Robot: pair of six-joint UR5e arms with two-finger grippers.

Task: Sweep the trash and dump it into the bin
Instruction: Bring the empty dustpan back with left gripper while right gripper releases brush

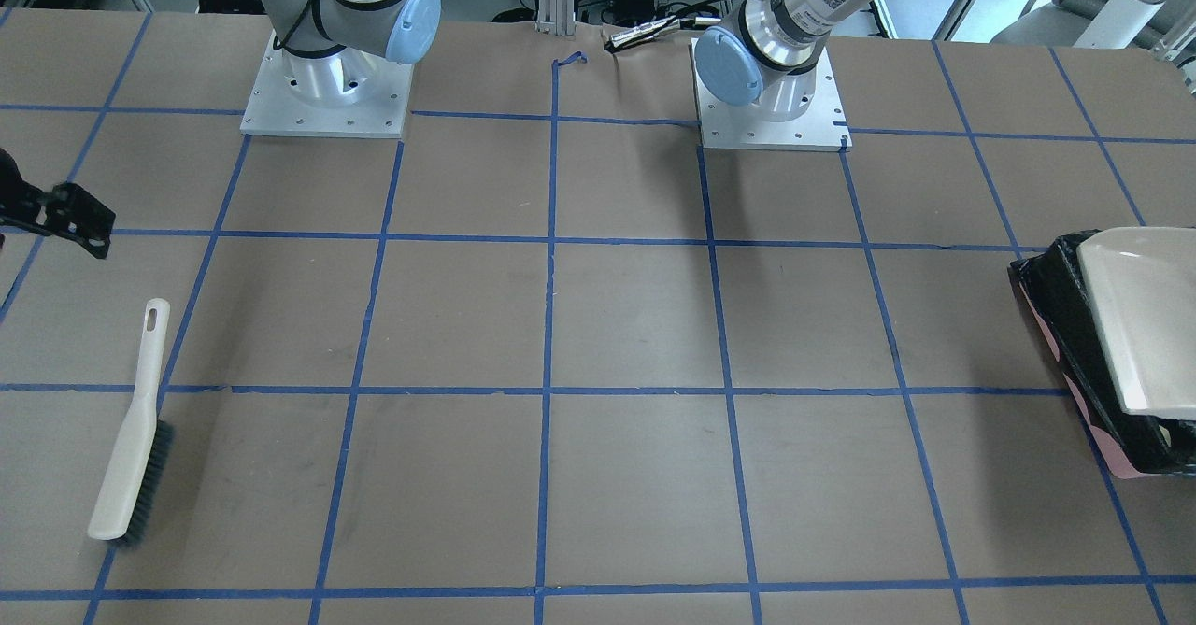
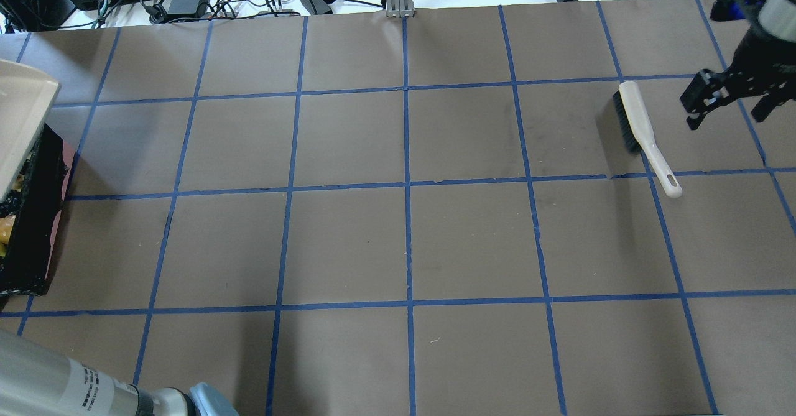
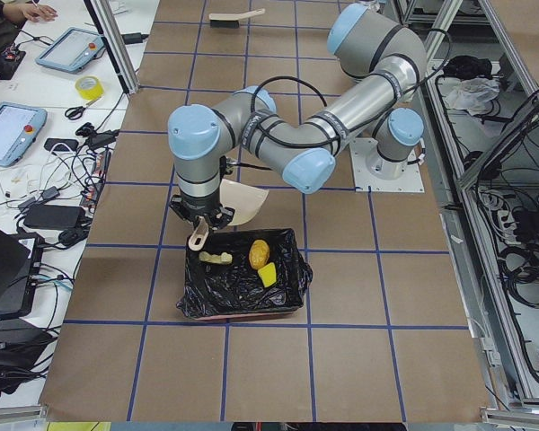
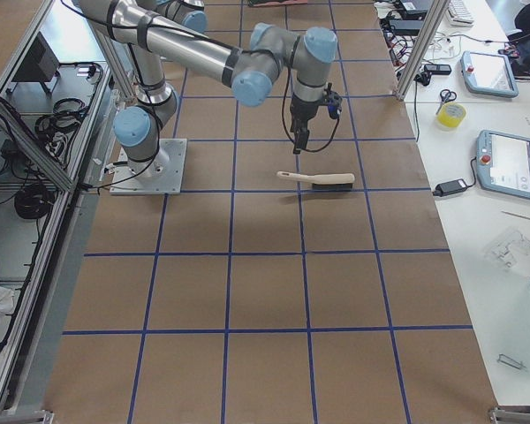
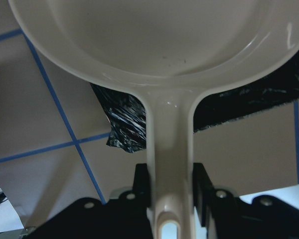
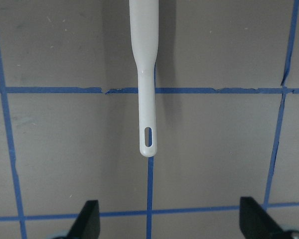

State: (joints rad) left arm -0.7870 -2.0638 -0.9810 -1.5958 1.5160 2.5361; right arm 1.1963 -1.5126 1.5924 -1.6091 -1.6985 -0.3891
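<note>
A wide table (image 2: pixel 348 242) covered in brown paper, marked into large squares by lines of blue tape. A hand brush (image 2: pixel 640 124) with a cream handle and dark bristles lies on it near the robot's right end, in the far half from the robot, handle tip pointing back toward the robot's side. At the opposite end, on the left, stands a rectangular black bin (image 2: pixel 34 242), pink at its base. Two square metal base plates (image 1: pixel 322 120) sit along the robot's edge.
</note>
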